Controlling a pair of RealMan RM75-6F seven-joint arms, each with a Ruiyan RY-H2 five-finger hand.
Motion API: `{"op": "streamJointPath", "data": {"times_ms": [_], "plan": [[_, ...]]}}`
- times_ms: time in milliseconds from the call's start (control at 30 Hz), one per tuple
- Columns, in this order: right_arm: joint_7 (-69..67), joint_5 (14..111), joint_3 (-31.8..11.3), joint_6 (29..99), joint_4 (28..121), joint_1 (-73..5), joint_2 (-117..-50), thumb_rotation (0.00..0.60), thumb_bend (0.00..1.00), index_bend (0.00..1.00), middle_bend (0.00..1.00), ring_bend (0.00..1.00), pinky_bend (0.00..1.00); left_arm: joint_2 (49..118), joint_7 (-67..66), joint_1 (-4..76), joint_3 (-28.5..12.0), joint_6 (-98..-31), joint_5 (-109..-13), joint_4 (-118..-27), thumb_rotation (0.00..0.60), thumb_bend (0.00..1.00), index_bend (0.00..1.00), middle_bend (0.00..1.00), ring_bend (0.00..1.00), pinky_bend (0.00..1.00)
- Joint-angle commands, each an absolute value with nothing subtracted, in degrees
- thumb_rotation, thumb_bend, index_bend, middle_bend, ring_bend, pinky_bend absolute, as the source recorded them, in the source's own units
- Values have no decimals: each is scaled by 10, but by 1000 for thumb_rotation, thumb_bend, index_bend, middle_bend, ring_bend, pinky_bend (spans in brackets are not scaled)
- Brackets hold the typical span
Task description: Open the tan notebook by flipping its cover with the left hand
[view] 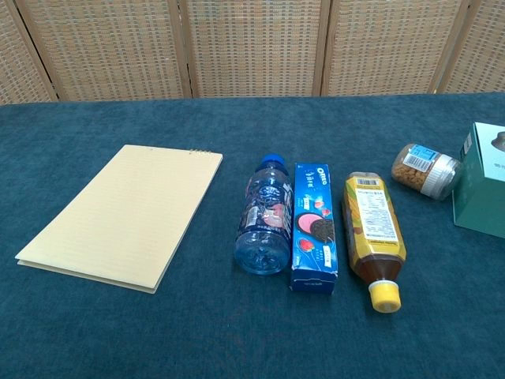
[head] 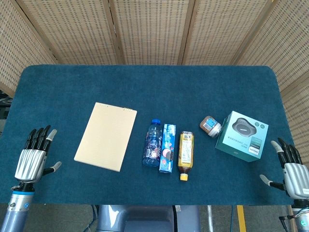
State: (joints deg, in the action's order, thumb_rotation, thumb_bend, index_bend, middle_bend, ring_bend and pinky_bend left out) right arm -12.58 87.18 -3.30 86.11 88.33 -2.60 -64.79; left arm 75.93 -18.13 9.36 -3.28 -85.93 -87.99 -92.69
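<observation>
Tan notebook (head: 106, 136) lies closed, long axis running away, just right of the released, empty left robot hand (head: 32, 157)

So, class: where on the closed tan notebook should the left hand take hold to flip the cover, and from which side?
Probably the cover's near-left edge. The tan notebook lies flat and closed, its binding at the far end, so the near end lifts free. The left hand, open, is already on that side.
</observation>
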Motion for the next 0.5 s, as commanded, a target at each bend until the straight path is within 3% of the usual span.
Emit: {"op": "streamJointPath", "data": {"times_ms": [33, 500], "plan": [[-128, 871, -33, 860, 883, -26, -648, 600, 53, 13, 0, 0, 0, 760, -181, 93, -31, -860, -884, -927, 600, 0, 0, 0, 0, 0], [-134, 869, -32, 858, 886, -26, -647, 600, 53, 12, 0, 0, 0, 776, -173, 101, -28, -849, -890, -917, 600, 0, 0, 0, 0, 0]]}}
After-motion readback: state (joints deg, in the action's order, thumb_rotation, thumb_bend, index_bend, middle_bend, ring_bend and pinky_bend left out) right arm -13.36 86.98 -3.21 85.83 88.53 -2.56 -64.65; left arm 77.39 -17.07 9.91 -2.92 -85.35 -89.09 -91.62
